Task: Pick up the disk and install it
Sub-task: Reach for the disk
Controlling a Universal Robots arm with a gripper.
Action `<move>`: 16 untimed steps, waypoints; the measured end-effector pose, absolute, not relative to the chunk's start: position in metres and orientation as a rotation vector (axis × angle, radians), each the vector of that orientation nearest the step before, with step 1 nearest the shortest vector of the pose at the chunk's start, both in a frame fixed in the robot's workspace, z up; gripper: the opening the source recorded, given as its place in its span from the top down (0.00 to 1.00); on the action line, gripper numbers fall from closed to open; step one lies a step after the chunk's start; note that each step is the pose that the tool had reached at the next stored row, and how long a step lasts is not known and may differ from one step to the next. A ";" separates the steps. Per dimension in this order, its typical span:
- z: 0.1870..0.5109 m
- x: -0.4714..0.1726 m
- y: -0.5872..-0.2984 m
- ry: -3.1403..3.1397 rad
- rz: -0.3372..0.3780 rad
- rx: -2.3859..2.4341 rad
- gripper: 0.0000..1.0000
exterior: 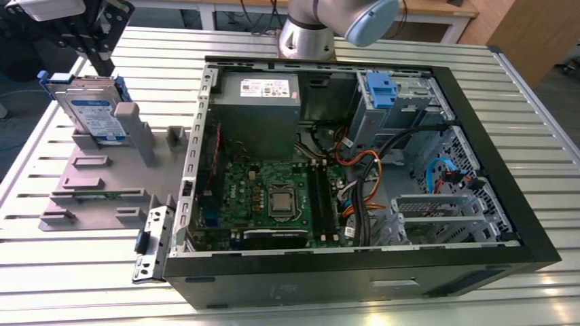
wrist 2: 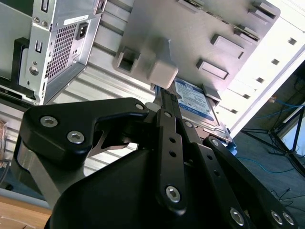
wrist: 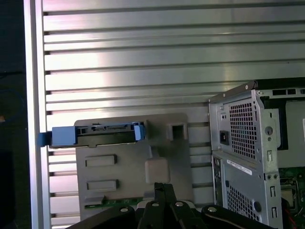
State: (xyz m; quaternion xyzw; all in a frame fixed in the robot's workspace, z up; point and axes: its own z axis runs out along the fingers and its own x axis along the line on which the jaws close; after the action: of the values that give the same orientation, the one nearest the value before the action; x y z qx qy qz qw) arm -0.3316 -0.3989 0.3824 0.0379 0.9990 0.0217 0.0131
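Near the far corner of the bench [exterior: 73,272], on the exterior view's left, the gripper [exterior: 102,58] is hanging just above the disk [exterior: 95,112]. The disk is standing on edge and leaning back in a slot of the grey fixture plate [exterior: 91,183], with its label facing the camera. The open computer case [exterior: 363,265] is lying just beside that plate, toward the exterior view's right. In the second wrist view, the gripper [wrist 2: 164,95] is pointing along the grey fixture plate [wrist 2: 190,33] toward the disk [wrist 2: 195,102], whose label is peeking out past a blocky post [wrist 2: 162,71]. The computer case [wrist 2: 57,43] is showing its vented rear alongside. In the first wrist view, the disk [wrist: 95,135] is sitting edge-on across the end of the grey fixture plate [wrist: 128,167], close to the bench's side edge. The gripper [wrist: 162,191] is well apart from it, and the jaws are appearing to sit together, gripping nothing. With the jaws together, a descent would be risking a strike on the disk's top edge rather than straddling it. That could tip the leaning disk out of its slot or push it toward the bench's edge. The post near the approach line could also be snagging a finger.
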 end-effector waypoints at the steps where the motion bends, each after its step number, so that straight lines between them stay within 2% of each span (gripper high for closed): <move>1: 0.382 -0.332 -0.399 3.112 0.068 0.118 0.90; 16: 0.382 -0.337 -0.399 3.113 0.068 0.118 0.90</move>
State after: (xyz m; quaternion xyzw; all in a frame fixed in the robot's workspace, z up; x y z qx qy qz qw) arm -0.3372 -0.3989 0.3816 0.0379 0.9990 0.0217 0.0131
